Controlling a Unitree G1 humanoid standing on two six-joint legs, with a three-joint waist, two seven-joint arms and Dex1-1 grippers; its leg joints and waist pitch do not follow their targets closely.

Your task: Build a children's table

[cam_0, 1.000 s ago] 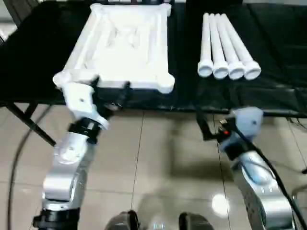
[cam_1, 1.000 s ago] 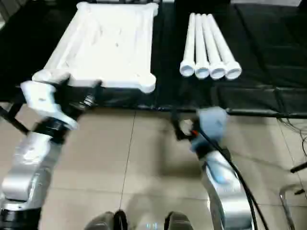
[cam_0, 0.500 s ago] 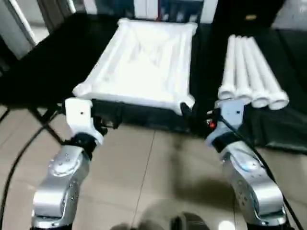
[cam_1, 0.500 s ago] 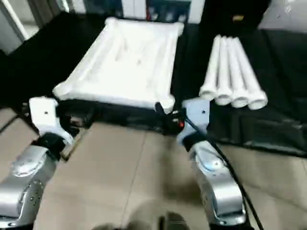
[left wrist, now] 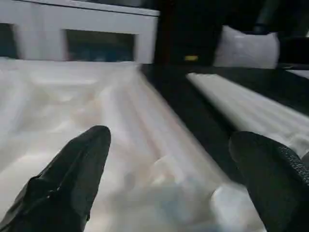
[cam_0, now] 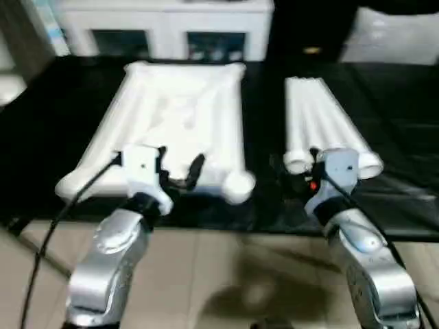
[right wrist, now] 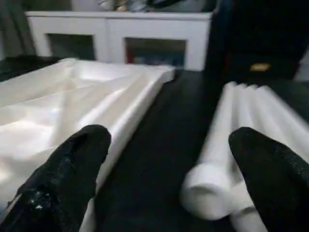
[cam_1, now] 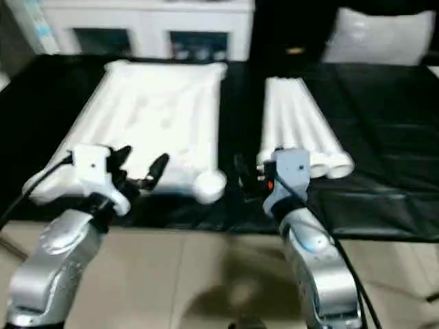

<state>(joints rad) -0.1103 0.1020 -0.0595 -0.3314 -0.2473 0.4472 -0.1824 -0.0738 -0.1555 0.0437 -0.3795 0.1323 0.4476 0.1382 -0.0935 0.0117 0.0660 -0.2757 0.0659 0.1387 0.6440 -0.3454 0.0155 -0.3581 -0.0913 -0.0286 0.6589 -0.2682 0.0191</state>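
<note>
Silver forearms reach from the near edge over a pale tiled floor (cam_0: 219,274) toward a black-covered work surface (cam_0: 267,205). The left gripper (cam_0: 180,166) hangs over the near end of the white table top (cam_0: 182,116), its two black fingers (left wrist: 72,179) spread wide apart and holding nothing. The right gripper (cam_1: 241,179) hovers at the near edge of the work surface, in the gap between the table top and the four white legs (cam_0: 326,130), its fingers (right wrist: 67,179) likewise parted and empty.

The table top lies underside up on the left of the surface, ribs showing, a round corner socket (cam_0: 238,185) at its near right corner. The legs lie side by side to the right, lengthwise near to far, flared ends nearest the robot; the right wrist housing partly covers those ends. A black cable (cam_0: 82,195) trails off the left wrist.

Beyond the surface stands a white cabinet (cam_0: 164,31), and at far right a white cushion-like thing (cam_0: 394,38). No readable writing is visible.
</note>
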